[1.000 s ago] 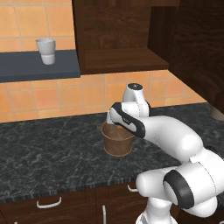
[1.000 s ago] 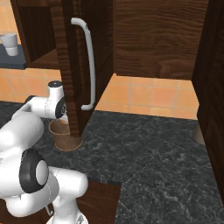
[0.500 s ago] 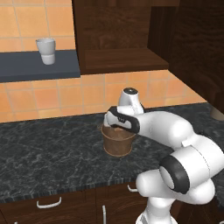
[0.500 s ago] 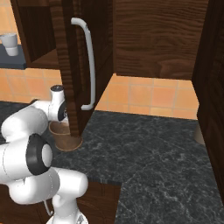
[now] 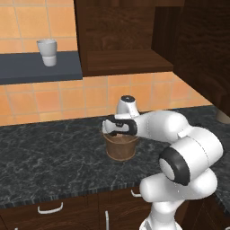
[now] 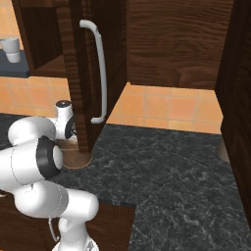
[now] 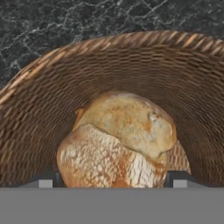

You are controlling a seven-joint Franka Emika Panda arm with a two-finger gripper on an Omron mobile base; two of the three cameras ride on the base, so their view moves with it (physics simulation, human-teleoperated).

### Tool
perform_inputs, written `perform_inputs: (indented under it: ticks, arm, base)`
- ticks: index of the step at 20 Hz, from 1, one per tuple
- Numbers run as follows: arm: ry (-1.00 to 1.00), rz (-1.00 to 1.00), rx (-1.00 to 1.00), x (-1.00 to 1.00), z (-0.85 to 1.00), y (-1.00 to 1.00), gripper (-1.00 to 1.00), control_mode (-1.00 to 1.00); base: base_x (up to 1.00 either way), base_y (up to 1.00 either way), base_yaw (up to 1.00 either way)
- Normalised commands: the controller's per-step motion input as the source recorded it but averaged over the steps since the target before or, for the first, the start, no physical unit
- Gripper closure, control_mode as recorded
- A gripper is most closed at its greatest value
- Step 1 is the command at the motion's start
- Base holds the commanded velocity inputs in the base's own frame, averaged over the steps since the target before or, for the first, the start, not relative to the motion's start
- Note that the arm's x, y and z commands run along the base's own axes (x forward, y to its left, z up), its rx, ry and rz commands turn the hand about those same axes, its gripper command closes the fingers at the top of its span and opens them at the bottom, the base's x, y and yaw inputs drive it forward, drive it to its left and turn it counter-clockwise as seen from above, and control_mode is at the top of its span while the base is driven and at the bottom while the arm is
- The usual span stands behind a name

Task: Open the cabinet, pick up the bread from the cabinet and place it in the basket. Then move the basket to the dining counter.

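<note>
One woven basket (image 5: 120,147) on the countertop (image 5: 49,152), one bread roll (image 7: 120,140) inside it, one white cup (image 5: 47,52) on one shelf (image 5: 31,67), one curved cabinet handle (image 6: 99,73).

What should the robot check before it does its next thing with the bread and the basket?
1. Bread inside the basket: ok.
2. Gripper open, a fingertip on each side of the bread: ok.
3. Bread fully let go: cannot tell.
4. Basket upright on the black countertop: ok.
5. Cabinet door open, standing close beside the arm: ok.
6. Clear way to the dining counter: cannot tell.
</note>
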Motion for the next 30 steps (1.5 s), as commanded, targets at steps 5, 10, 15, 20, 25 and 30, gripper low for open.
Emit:
perform_inputs:
  ticks: [5,10,15,20,25,30]
  arm:
    - [0.05,0.00,0.00,0.28,-0.22,0.00,1.00,-1.00]
    - [0.01,0.00,-0.01,-0.03,-0.17,-0.01,-1.00,-1.00]
    - [0.00,0.00,-0.02,-0.12,-0.11,-0.10,-1.00,-1.00]
    - [-0.02,0.00,0.00,-0.01,0.00,-0.24,-1.00,-1.00]
    - [-0.03,0.00,0.00,0.00,0.05,-0.26,-1.00,-1.00]
    - [-0.05,0.00,0.00,-0.29,0.45,-0.08,-1.00,-1.00]
  base:
    - [0.00,0.00,0.00]
    - [0.00,0.00,0.00]
    - [0.00,0.00,0.00]
    - [0.00,0.00,0.00]
    - [0.00,0.00,0.00]
    - [0.00,0.00,0.00]
